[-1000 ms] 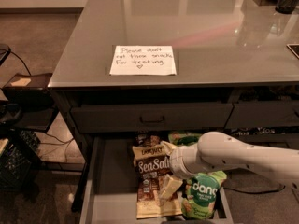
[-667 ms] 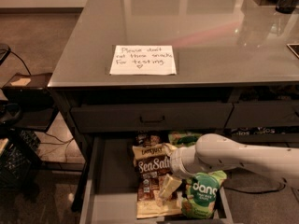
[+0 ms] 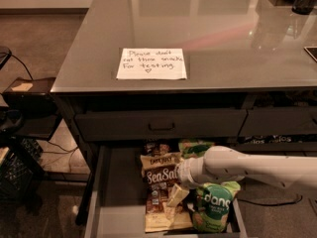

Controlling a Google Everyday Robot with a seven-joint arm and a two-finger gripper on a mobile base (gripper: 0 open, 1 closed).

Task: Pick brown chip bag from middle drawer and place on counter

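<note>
Brown chip bag (image 3: 159, 175), tall and cream-banded, lies in the grey metal middle drawer (image 3: 116, 192) at six o'clock; our pincer (image 3: 177, 198) has moved lower there, grip we cannot tell, so lifting waits.

desk (image 3: 223, 29): smooth glossy grey top, mirroring light, well above the gripper.
paper note (image 3: 151, 63): matt white paper, lying on the desk.
middle drawer (image 3: 118, 187): matt grey metal floor and walls, left of the gripper.
gripper (image 3: 176, 196): smooth cream plastic, low in the drawer, over the brown chip bag.
brown chip bag (image 3: 159, 175): crinkled, faintly shiny film.
dang bag (image 3: 214, 207): glossy green-and-white film, just right of the gripper.
arm (image 3: 247, 167): smooth white shell, soft sheen.
</note>
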